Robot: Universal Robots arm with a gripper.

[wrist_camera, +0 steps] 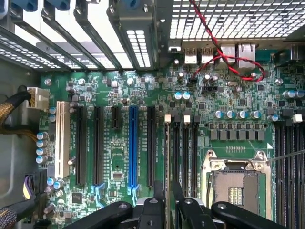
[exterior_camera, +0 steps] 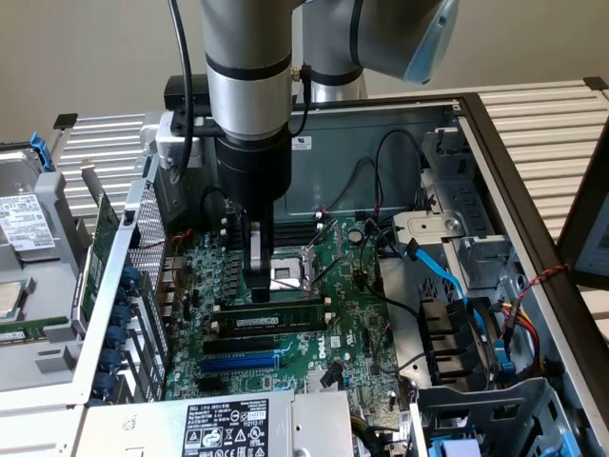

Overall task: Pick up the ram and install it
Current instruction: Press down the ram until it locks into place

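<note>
**Entry: ram (exterior_camera: 285, 319), in its slot**

- **Location.** The ram stood on edge over the board (exterior_camera: 357, 328). It sat within the run of black slots (wrist_camera: 183, 157) between the socket (exterior_camera: 293, 276) and the blue slot (exterior_camera: 238, 363). You could not tell whether it was fully seated.
- **Holder.** None. Your pincer (exterior_camera: 259, 288) was open just above the ram's upper edge. Neither finger was gripping a flat face.
- **Bearing from pincer.** The ram lay straight below the pincer but not touching it, with no sideways offset. The pincer sat a little toward the exterior view's left of the ram's middle, so more of it ran out toward the exterior view's right.
- **Long axis.** In the exterior view the ram ran from left to right, parallel to the black slots and the blue slot. In the wrist view it showed edge-on as a thin line (wrist_camera: 167, 152) leading straight out from the pincer (wrist_camera: 167, 196), in line with the slot beneath it.
- **Arm.** You had only the one arm.
</note>
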